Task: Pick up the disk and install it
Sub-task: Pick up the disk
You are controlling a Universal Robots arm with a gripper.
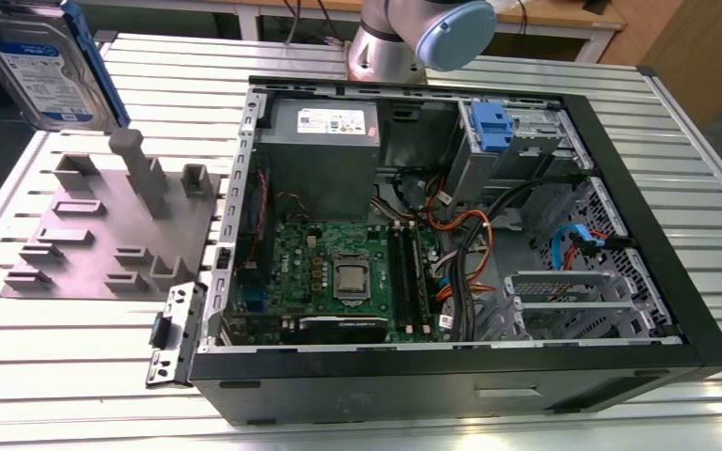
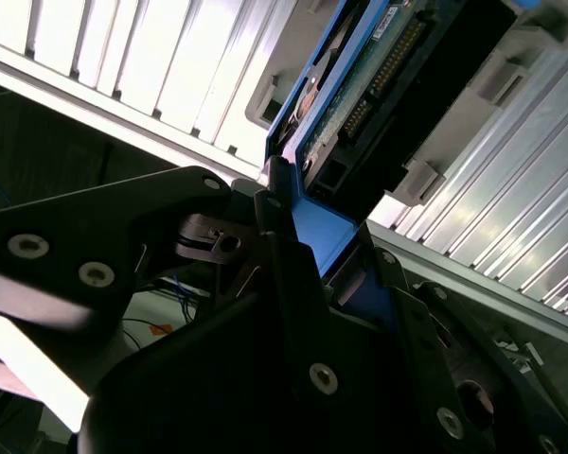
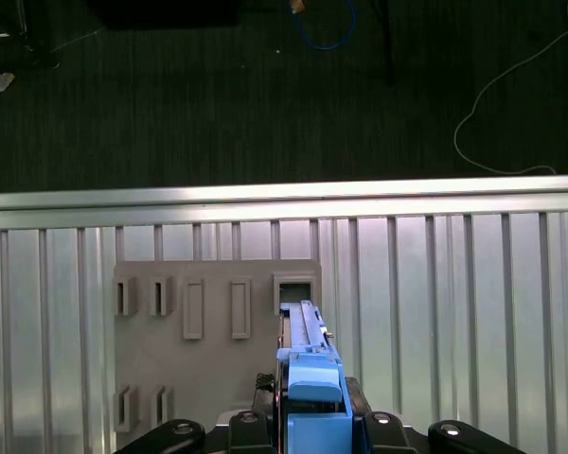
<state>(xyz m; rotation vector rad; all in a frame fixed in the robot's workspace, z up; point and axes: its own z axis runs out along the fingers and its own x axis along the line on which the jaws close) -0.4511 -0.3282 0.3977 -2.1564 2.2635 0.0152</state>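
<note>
The disk (image 1: 48, 68) is a silver hard drive with a white-and-blue label and blue rails. It hangs upright in the air at the exterior view's far left, above the grey fixture plate (image 1: 98, 235) and outside the computer case. In the first wrist view the disk (image 3: 310, 369) shows edge-on, over the plate's slots (image 3: 218, 307). My gripper (image 3: 312, 421) is shut on the disk, its dark fingers (image 2: 284, 236) pressed on the blue rail. The second wrist view shows the disk's (image 2: 379, 85) circuit board side and connector.
The open black computer case (image 1: 662, 282) lies on the slatted aluminium table (image 1: 60, 376). Inside it are a grey power supply box (image 1: 323, 141), a motherboard (image 1: 336, 272), cables, and a metal cage with a blue latch (image 1: 493, 127). The arm's base (image 1: 412, 38) stands behind the case.
</note>
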